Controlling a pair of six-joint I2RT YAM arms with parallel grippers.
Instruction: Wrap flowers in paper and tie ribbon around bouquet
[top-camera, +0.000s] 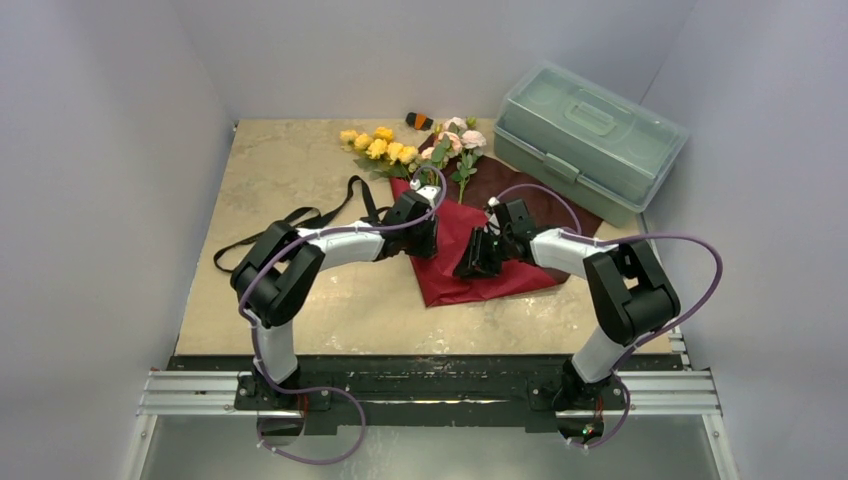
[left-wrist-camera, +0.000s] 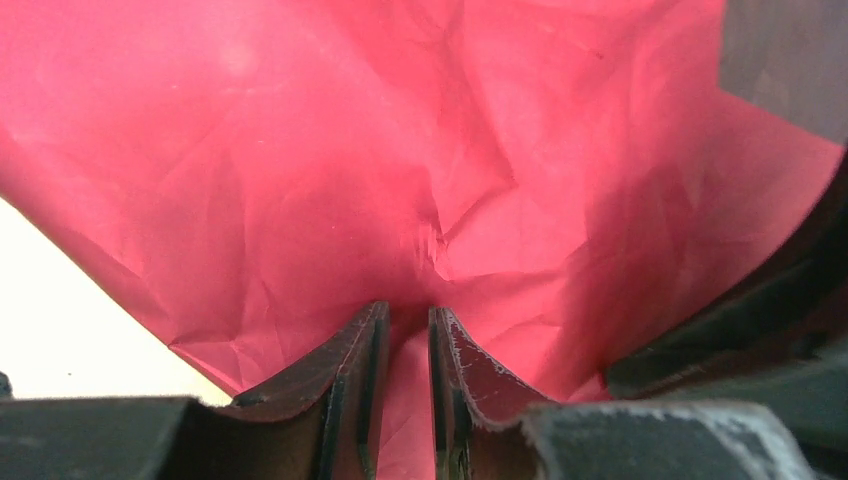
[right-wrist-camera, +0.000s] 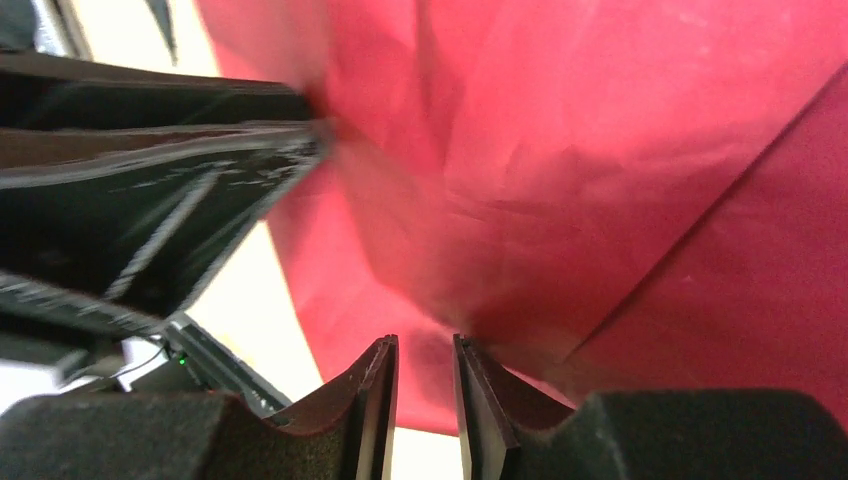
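The dark red paper (top-camera: 470, 262) lies crinkled mid-table, with a darker part behind it. Yellow and pink flowers (top-camera: 405, 150) lie at its far edge, stems toward the sheet. The black ribbon (top-camera: 300, 222) trails loose to the left of the paper. My left gripper (top-camera: 428, 243) sits on the sheet's left part; in the left wrist view it (left-wrist-camera: 408, 308) is slightly open over a puckered fold of paper (left-wrist-camera: 440, 170). My right gripper (top-camera: 470, 265) is near the sheet's middle; in the right wrist view it (right-wrist-camera: 425, 340) is slightly open over the paper (right-wrist-camera: 600, 180). No bouquet is formed.
A pale green lidded plastic box (top-camera: 590, 135) stands at the back right, touching the paper's far corner. A small orange and black object (top-camera: 418, 120) lies behind the flowers. White walls close in both sides. The left gripper's fingers (right-wrist-camera: 150, 200) show close by in the right wrist view.
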